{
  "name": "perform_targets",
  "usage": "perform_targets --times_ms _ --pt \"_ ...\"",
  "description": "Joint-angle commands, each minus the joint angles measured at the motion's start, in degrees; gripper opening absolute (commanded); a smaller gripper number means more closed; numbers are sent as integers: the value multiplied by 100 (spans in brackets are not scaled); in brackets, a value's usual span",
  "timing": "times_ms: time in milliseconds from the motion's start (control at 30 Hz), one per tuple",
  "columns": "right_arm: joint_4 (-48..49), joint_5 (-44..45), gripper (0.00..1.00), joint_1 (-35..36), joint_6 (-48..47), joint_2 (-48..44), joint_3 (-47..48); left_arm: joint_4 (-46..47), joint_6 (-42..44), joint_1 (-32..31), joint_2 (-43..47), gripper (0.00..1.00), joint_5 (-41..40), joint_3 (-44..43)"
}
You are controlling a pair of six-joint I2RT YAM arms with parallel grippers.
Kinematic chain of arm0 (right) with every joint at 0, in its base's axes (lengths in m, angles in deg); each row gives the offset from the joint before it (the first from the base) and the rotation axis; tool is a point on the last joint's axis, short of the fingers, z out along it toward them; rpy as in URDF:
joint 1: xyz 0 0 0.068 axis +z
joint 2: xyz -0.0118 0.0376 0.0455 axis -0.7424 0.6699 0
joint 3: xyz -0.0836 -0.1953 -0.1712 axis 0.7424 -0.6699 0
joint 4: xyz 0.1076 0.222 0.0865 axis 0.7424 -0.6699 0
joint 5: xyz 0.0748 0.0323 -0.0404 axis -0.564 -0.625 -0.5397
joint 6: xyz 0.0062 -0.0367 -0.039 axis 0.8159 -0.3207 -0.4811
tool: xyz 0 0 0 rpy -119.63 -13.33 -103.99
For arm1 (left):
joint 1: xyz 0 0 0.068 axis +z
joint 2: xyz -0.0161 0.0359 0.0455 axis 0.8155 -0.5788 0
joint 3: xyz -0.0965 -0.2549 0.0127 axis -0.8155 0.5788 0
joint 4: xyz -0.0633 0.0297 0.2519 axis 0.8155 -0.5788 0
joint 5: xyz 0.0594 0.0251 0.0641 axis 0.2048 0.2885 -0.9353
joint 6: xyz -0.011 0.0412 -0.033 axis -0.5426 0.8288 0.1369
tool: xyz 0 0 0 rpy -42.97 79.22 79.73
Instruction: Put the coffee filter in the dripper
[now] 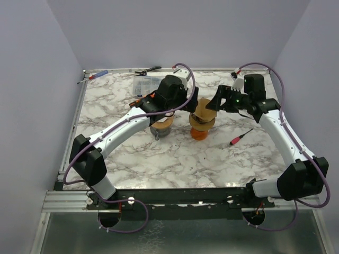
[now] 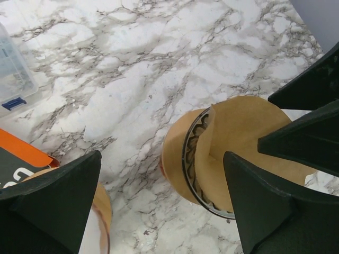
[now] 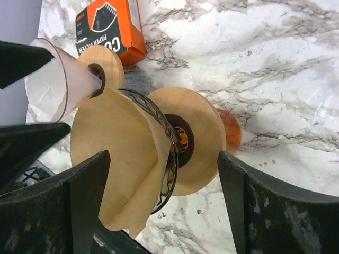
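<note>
Our right gripper [image 3: 163,156] stands open, its two fingers wide apart on either side of the dripper [image 3: 201,137], holding nothing. The filter [image 3: 106,143], one brown paper cone, sits in the dripper's wire basket. Its folded upper edge rises above the rim and lies close to the gripper's left finger; we cannot tell whether they touch. The dripper stands on an orange cup [image 3: 230,129].

Our left gripper [image 2: 163,159] is open too and holds nothing. It faces the same dripper [image 2: 172,153] and filter [image 2: 243,132] from the other side, near the right gripper's fingertips.

We count two drippers. The second dripper [image 3: 103,66], with a clear cone, stands just left of the first, under the left arm [image 1: 160,127]. Whether paper is in it we cannot tell. Behind it lie one orange box [image 3: 108,26] and one clear case [image 1: 143,84].

Along the back edge we count one screwdriver [image 1: 93,77] at the left corner and one pliers [image 1: 148,70]. A second screwdriver [image 1: 241,138] lies right of the dripper [image 1: 201,123], well apart from it.

The table [image 1: 159,164] is walled at the left, back and right. Broad open marble runs from the drippers to the near edge. To the right, the second screwdriver lies between them and the right arm.
</note>
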Motion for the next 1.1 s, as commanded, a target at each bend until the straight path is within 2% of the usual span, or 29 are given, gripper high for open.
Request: perform_targets --times_ms 0,133,433,633,867,1067 --pt "-55 266 90 -7 -83 -342 170 122 -37 428 528 99 505 115" --pt "149 370 100 -14 -17 -564 101 347 -262 1020 860 99 1109 357" --pt "532 954 100 -27 200 -887 0 833 -779 2485 1981 99 1470 1506" --pt "680 1496 100 -95 382 -1054 -91 1235 -1154 3268 2597 99 1391 2402" --pt "860 2419 100 -545 771 -1221 -431 1273 -1190 3644 2987 99 1108 3026" --pt "1373 2589 100 -1227 1167 -1385 -1304 1295 -1024 3694 3451 99 430 3633"
